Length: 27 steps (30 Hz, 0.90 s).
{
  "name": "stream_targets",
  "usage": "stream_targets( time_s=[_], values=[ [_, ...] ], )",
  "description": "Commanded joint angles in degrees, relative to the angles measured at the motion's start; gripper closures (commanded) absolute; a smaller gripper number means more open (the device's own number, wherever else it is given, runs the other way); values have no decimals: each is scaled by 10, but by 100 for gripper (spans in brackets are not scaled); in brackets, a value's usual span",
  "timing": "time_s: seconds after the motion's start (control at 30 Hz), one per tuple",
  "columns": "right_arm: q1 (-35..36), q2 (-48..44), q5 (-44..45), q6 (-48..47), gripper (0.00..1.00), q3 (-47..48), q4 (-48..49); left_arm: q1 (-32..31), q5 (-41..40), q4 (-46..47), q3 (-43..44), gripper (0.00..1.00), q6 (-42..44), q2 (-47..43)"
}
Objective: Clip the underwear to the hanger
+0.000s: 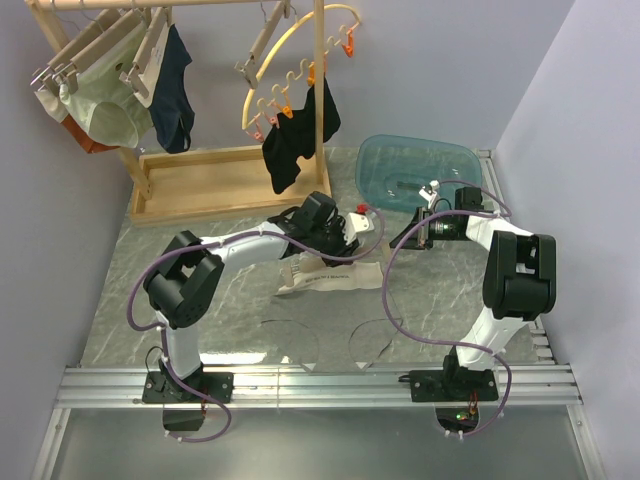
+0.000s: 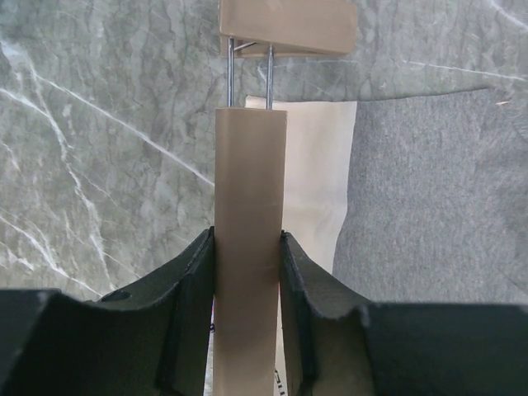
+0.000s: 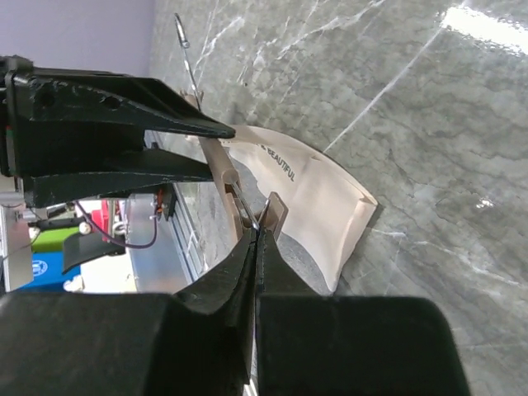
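Note:
The underwear (image 1: 335, 275) lies flat on the marble table in the middle; it also shows in the left wrist view (image 2: 318, 181) and in the right wrist view (image 3: 318, 194). My left gripper (image 1: 345, 238) is opening around the wooden bar of the hanger (image 2: 250, 247), just above the underwear. One wooden clip (image 2: 287, 25) sits at the bar's far end. My right gripper (image 1: 412, 232) is shut, its tips (image 3: 257, 224) pinching the wire of the hanger's other clip (image 3: 276, 213). The wire hook (image 3: 186, 49) points away. In the top view the hanger is mostly hidden by the grippers.
A blue plastic tub (image 1: 418, 172) stands behind the right gripper. A wooden rack (image 1: 215, 185) at the back left carries pale green briefs (image 1: 105, 105), navy briefs (image 1: 175, 90), and a yellow hanger (image 1: 300, 70) with a black garment (image 1: 295, 140).

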Motion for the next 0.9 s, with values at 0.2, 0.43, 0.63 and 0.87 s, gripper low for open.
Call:
stream_targets(
  time_s=[0.2, 0.43, 0.63, 0.87],
  values=[
    [7, -13, -48, -30, 100, 2, -11, 31, 76, -22, 56, 39, -46, -35],
    [20, -14, -42, -92, 100, 18, -52, 73, 200, -78, 124, 27, -110, -13],
    [46, -25, -21, -124, 100, 39, -58, 80, 301, -177, 251, 26, -113, 73],
    [65, -45, 4, -177, 100, 68, -88, 82, 371, -178, 306, 25, -151, 137]
  ],
)
